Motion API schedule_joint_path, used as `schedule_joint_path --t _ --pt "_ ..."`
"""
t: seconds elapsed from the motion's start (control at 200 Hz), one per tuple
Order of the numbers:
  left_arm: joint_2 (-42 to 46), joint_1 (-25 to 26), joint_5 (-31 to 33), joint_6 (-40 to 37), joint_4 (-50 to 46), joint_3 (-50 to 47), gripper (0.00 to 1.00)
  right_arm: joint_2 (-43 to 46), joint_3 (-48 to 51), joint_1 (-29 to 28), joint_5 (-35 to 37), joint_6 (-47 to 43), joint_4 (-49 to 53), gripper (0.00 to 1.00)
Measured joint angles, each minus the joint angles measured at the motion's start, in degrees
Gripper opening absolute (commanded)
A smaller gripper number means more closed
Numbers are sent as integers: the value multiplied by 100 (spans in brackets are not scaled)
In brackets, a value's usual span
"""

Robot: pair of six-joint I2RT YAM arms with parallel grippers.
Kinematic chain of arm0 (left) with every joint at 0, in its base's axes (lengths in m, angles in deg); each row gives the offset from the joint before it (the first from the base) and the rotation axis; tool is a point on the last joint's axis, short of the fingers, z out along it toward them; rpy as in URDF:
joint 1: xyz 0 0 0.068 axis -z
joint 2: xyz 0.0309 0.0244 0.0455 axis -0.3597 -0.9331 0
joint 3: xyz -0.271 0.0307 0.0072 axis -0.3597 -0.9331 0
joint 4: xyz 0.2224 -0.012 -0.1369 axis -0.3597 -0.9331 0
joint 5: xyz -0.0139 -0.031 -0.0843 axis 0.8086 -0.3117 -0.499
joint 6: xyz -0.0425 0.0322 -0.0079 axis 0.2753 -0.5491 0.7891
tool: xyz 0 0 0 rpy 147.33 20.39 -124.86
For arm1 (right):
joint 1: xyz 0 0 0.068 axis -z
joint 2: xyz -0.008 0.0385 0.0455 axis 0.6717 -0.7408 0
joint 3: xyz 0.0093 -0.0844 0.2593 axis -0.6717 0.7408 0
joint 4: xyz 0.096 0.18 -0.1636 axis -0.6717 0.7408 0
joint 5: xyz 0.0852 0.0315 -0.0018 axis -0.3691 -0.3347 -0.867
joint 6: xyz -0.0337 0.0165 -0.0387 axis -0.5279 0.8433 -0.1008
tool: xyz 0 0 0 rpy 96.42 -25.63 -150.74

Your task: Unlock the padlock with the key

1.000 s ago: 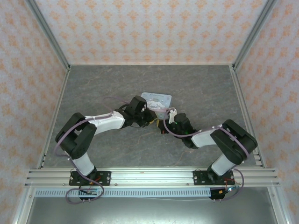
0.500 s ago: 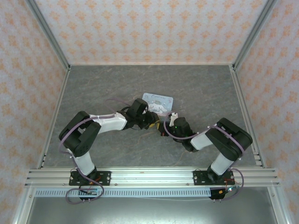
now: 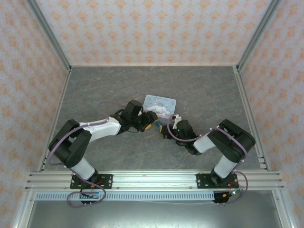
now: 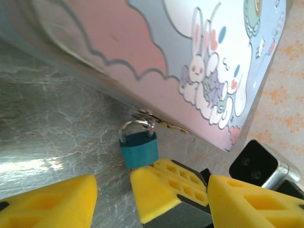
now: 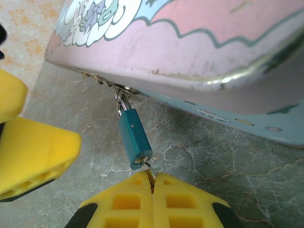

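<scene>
1. The right gripper [image 5: 152,184], at the bottom centre of the right wrist view, has its yellow fingers pressed together on the key [image 5: 148,172]. Only a thin metal sliver of the key shows above the fingertips.
2. The key's tip sits in the underside of the padlock [image 5: 134,137], so the right arm is the one joined to the lock.
3. The teal padlock lies directly up-frame of those fingertips. Its long axis leans slightly left and runs roughly in line with the key, so the next move looks like a twist about that line. The shackle appears closed through the hasp [image 5: 124,91].
4. The left gripper [image 3: 149,126] is spread wide and holds nothing. In the left wrist view its fingers [image 4: 52,199] flank the padlock from below.
5. Beyond the padlock, the cartoon-printed tin [image 5: 199,42] fills the upper frame, resting on the grey marbled floor [image 5: 213,156].
6. Count: one padlock, one key, one tin, two grippers.
</scene>
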Motion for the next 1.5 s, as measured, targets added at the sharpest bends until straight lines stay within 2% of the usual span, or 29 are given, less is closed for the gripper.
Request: schedule_joint_path --t 0.34,0.621,1.101,1.326,1.501 --pt "-125 -15 -2 420 861 -356 56 195 -114 0 -208 861 251 0" --pt "-511 92 7 577 1119 -354 50 205 -238 0 -372 1307 455 0" --pt "-697 109 2 748 1414 -313 27 258 -258 0 -439 1718 566 0" --pt "-697 138 61 752 1401 -293 14 334 -258 0 -413 2079 610 0" --pt "-662 168 101 713 1292 -229 3 496 -258 0 -348 2153 789 9"
